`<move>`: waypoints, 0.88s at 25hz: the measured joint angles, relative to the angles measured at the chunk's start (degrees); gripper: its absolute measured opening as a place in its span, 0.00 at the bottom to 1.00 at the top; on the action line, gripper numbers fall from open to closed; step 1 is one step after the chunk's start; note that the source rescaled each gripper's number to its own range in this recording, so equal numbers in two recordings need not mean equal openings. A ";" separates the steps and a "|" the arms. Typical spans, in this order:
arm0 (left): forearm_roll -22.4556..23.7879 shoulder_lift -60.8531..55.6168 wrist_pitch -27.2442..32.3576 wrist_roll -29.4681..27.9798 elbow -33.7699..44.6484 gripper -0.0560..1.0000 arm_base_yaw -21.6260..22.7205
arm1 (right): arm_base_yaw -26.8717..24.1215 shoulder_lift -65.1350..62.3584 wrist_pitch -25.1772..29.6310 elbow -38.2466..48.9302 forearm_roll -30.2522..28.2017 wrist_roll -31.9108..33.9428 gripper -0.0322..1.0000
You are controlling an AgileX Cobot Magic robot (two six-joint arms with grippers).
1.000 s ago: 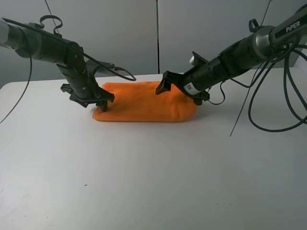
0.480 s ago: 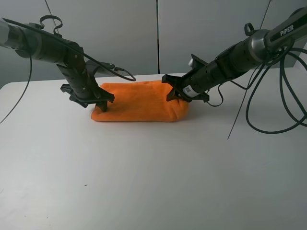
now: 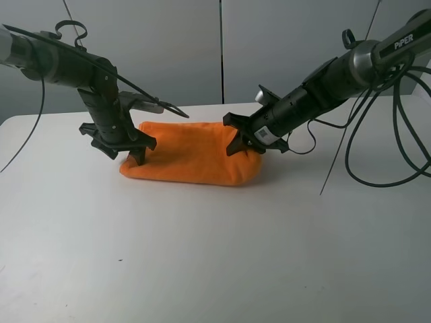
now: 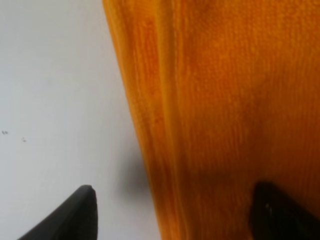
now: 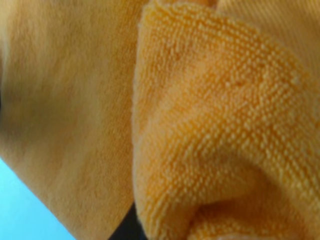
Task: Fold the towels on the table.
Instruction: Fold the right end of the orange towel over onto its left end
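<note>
Straddling the towel's left end, the left gripper [image 3: 126, 153] stands with its jaws apart: in the left wrist view one dark finger [image 4: 70, 215] sits over the bare white surface just off the cloth's edge and the other finger [image 4: 282, 212] sits over the orange pile, with the towel's folded border running between them. At the towel's opposite end the right gripper [image 3: 250, 142] is pressed down into the cloth, and whether its jaws are parted or closed on the fabric I cannot tell; the right wrist view is filled almost wholly with orange terry, a rounded lobe of it bulging close to the lens and only a sliver of dark gripper showing beneath. The towel [image 3: 188, 151] lies as a long, low, doubled band between the two grippers, its right end rounded and slightly bunched under the right gripper, its left end flatter. From each end of the towel a black arm slopes up and away, the left arm [image 3: 60, 64] to the towel's left and the right arm [image 3: 330, 84] to its right, with loose black cables [image 3: 377, 168] hanging beyond the right arm. Under the towel spreads the white table [image 3: 215, 256], which reaches well past the towel on every side but the back.
</note>
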 joint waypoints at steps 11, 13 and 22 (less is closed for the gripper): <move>-3.19 -0.39 1.78 1.32 0.70 0.83 0.00 | 0.00 -6.10 1.49 0.00 -12.32 9.61 0.14; -3.70 -0.61 1.33 1.88 0.90 0.83 0.00 | 0.00 -6.62 1.85 0.00 -12.36 10.24 0.14; -4.49 -0.61 0.44 3.09 0.90 0.83 0.00 | 2.30 -6.66 3.12 0.00 -4.45 7.21 0.14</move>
